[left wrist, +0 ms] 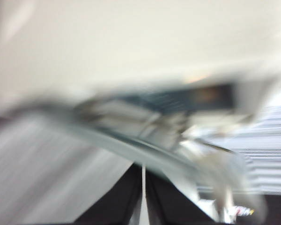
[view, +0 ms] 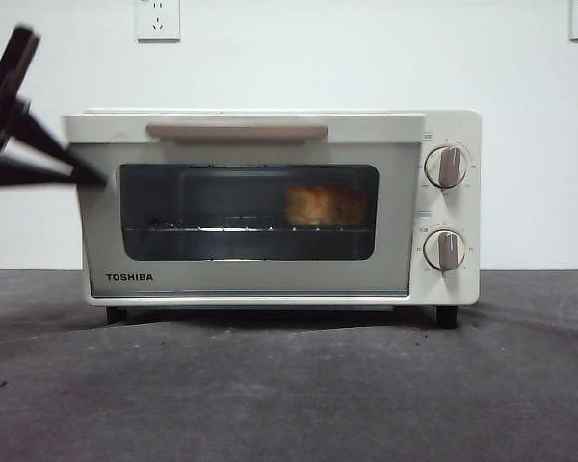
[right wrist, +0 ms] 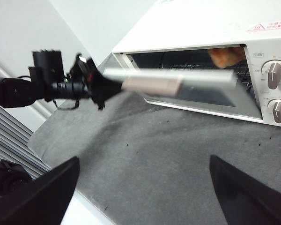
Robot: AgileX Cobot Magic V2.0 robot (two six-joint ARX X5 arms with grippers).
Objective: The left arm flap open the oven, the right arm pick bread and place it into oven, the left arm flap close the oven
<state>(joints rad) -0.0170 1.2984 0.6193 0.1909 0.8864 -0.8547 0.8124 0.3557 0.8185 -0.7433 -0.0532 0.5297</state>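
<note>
A dark grey table mat (view: 289,395) lies below 2 wall sockets (view: 158,19).

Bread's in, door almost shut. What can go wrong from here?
1. The door looks ajar and blurred in the right wrist view; it may bounce back unlatched.
2. The left gripper sits at the door's left edge; it could snag there or shove the oven sideways.

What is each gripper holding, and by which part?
The right gripper holds nothing. The left gripper is at the oven door, at its left edge; it is shut and does not grip it.
</note>
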